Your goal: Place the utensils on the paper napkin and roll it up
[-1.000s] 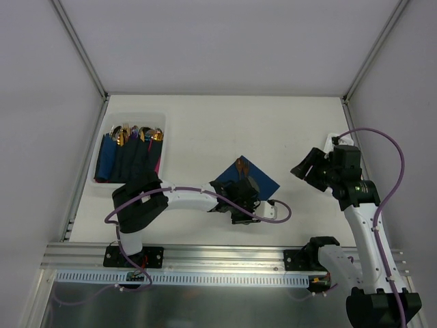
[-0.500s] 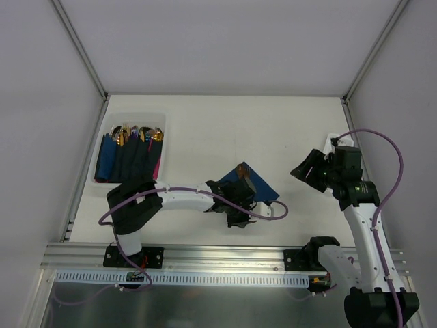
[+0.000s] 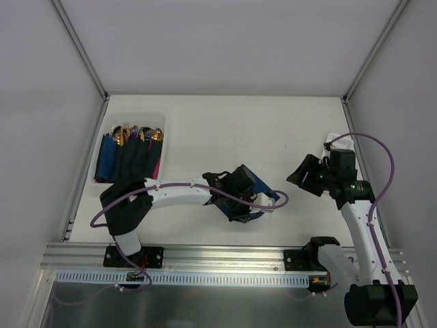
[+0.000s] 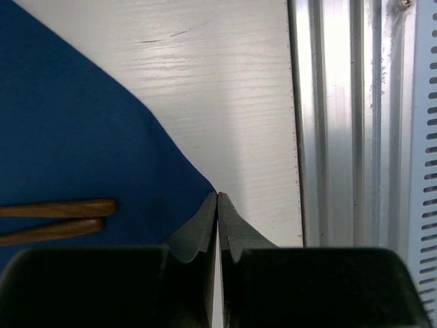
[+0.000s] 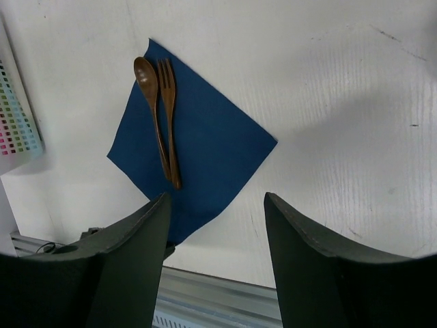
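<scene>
Utensils (image 4: 60, 208) partly beyond left wrist view's edge.

The paper napkin (image 5: 205, 150) is showing plain navy blue at centre left of the right wrist view, the utensils (image 5: 171, 137) are gleaming bronze-brown on it, and the table (image 5: 328, 82) is showing white with faint grain.

The spoon (image 5: 151, 109) and fork (image 5: 171, 133) lie side by side on the napkin (image 5: 212, 147) near the table's (image 3: 225, 130) front edge, with a tray (image 3: 101, 133) at back left.
</scene>
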